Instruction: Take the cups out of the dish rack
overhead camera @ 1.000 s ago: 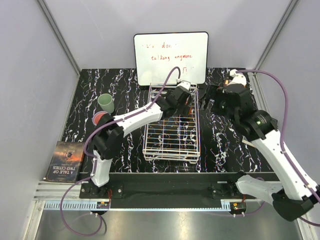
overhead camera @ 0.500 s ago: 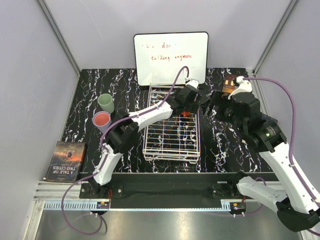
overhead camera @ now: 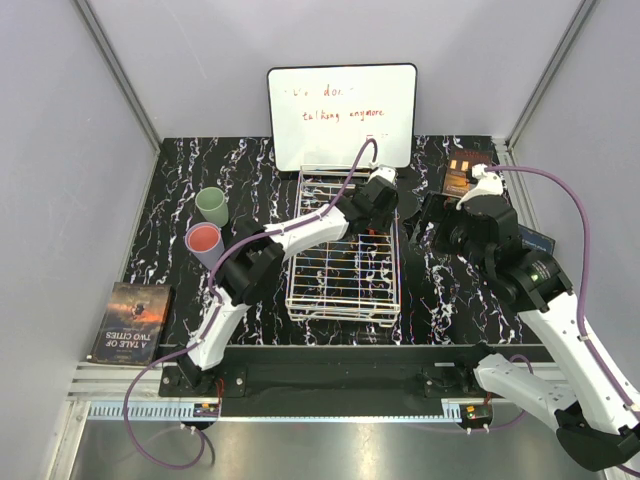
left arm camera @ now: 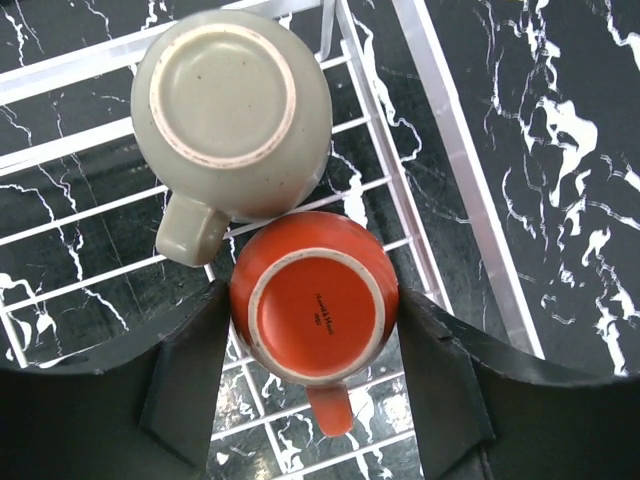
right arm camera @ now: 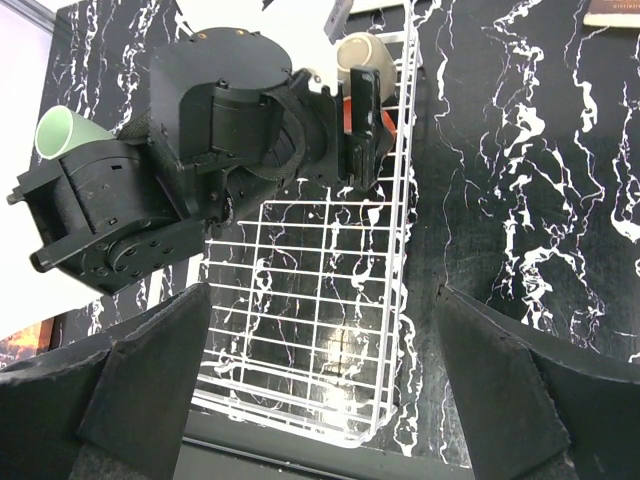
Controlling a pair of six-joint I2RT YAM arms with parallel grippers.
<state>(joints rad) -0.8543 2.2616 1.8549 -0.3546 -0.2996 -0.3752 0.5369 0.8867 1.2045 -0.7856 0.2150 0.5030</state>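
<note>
Two cups stand upside down in the far right corner of the white wire dish rack (left arm camera: 470,190): an orange cup (left arm camera: 315,300) with a handle and a beige-grey cup (left arm camera: 232,105) behind it. My left gripper (left arm camera: 310,335) reaches down over the orange cup, and both its fingers press against the cup's sides. From above, the left gripper (overhead camera: 375,205) sits at the rack's (overhead camera: 340,275) far right. A pale green cup (overhead camera: 212,206) and a pink cup (overhead camera: 203,241) stand on the table left of the rack. My right gripper (right arm camera: 325,340) hovers open beside the rack's right rail, holding nothing.
A whiteboard (overhead camera: 341,115) leans against the back wall behind the rack. One book (overhead camera: 132,320) lies at the near left, and another book (overhead camera: 462,170) lies at the far right. The right arm (overhead camera: 520,270) stands right of the rack.
My left gripper has moved to the rack's far right corner, come down around the orange cup and narrowed onto it. The right arm shifted slightly toward the near side.
</note>
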